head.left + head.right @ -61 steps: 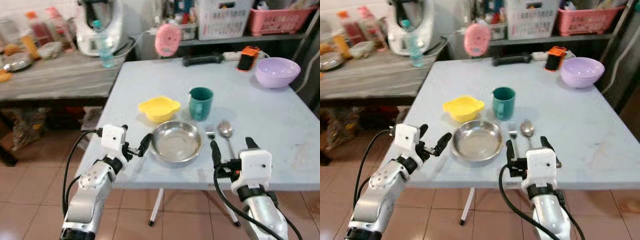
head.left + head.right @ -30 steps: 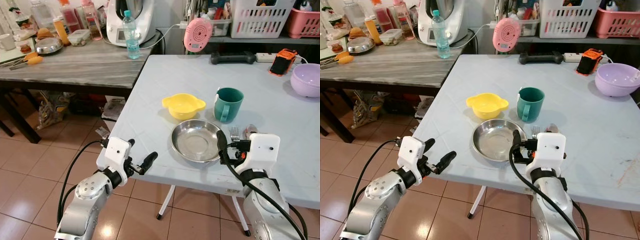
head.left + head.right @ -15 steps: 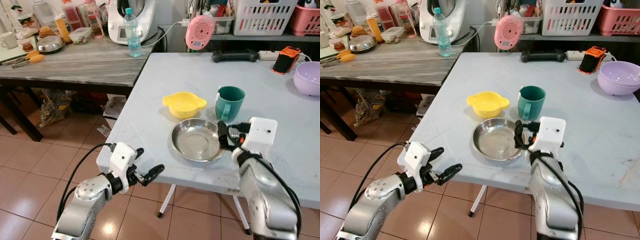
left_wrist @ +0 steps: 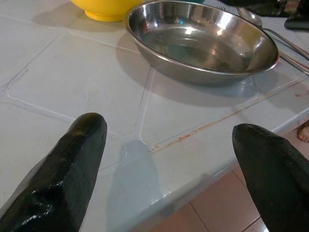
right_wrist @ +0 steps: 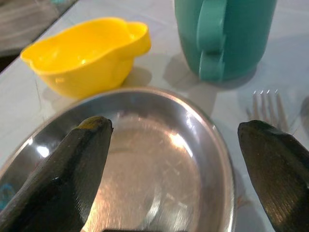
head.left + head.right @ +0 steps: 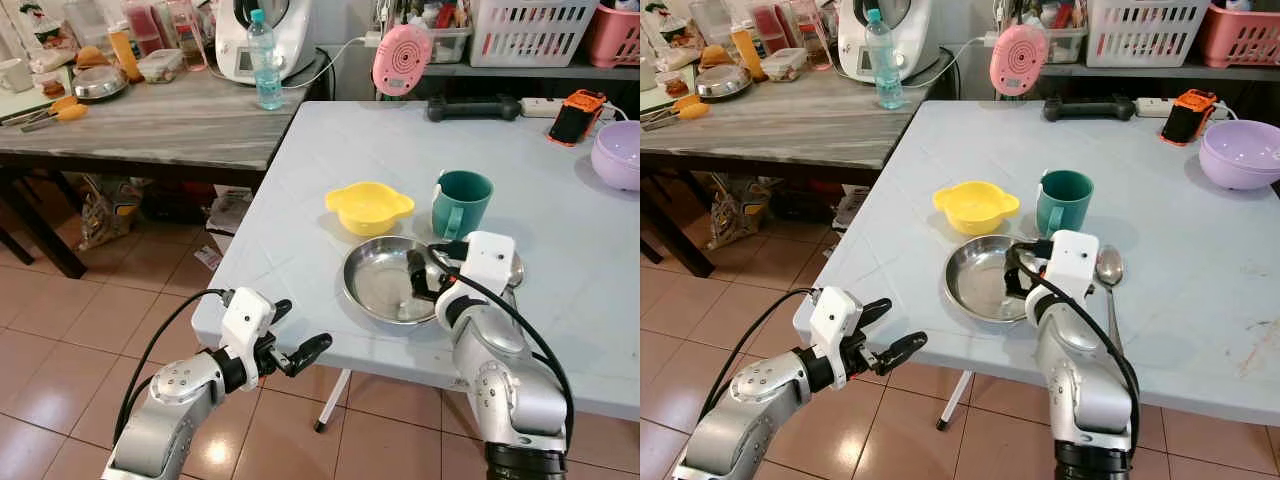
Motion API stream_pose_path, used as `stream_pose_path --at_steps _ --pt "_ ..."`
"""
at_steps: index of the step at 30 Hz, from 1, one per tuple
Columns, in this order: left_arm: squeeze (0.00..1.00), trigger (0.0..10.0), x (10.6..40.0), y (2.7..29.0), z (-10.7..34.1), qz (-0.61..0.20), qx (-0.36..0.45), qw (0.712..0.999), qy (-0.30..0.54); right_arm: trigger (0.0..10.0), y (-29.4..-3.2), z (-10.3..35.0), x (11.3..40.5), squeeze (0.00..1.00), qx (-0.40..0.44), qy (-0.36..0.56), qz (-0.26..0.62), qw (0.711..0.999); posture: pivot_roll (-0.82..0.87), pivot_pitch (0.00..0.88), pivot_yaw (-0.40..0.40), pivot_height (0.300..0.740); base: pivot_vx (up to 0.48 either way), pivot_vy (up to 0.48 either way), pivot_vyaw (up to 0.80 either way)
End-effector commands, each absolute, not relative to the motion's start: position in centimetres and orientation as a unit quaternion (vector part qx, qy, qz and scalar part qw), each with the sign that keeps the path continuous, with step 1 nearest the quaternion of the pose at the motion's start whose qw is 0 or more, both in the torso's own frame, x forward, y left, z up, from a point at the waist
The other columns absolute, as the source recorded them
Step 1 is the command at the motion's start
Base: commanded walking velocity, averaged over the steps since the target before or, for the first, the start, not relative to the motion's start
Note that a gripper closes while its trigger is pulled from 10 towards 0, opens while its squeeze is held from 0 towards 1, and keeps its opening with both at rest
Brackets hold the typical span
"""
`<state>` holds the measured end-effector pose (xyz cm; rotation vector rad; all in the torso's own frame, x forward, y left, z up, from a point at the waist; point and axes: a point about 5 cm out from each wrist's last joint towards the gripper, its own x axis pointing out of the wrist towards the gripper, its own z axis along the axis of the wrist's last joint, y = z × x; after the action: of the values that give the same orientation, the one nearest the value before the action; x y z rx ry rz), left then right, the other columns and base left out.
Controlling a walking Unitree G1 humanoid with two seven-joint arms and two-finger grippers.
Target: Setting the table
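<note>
In the left eye view, a pale blue table carries a steel plate near its front edge, with a yellow bowl and a green mug just behind it. The right gripper hangs over the plate's right side, fingers spread. The left gripper sits just above the table top, at the front-left corner, its fingers apart. A purple bowl stands at the far right, and a pink round gadget at the back edge.

In the right eye view, a spoon lies just right of the plate, partly behind the robot's right wrist. A water bottle stands on the grey side table.

The left wrist view looks across the table's front edge at the plate and the yellow bowl behind it, between two widely spread black fingers.

In the right wrist view, the fingers stand wide apart above the plate; the fork lies beside the plate, near the mug.
</note>
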<state>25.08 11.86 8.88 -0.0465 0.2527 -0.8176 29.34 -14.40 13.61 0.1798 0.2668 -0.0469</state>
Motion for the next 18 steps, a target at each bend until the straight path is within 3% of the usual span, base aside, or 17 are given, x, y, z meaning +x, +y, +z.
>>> stream_pose_path --at_steps 1,18 --pt "0.0 10.0 24.9 12.2 9.2 -0.395 -0.019 0.91 0.121 10.0 -14.0 13.3 29.3 0.0 0.084 0.145 -0.023 0.986 -0.12 0.04 0.077 0.74 0.0 0.0 0.0" --pt "0.0 10.0 25.9 11.7 10.9 -0.408 -0.035 0.907 0.101 10.0 -14.8 12.0 29.1 0.0 0.098 0.171 -0.062 0.978 -0.13 0.034 0.081 0.74 0.0 0.0 0.0"
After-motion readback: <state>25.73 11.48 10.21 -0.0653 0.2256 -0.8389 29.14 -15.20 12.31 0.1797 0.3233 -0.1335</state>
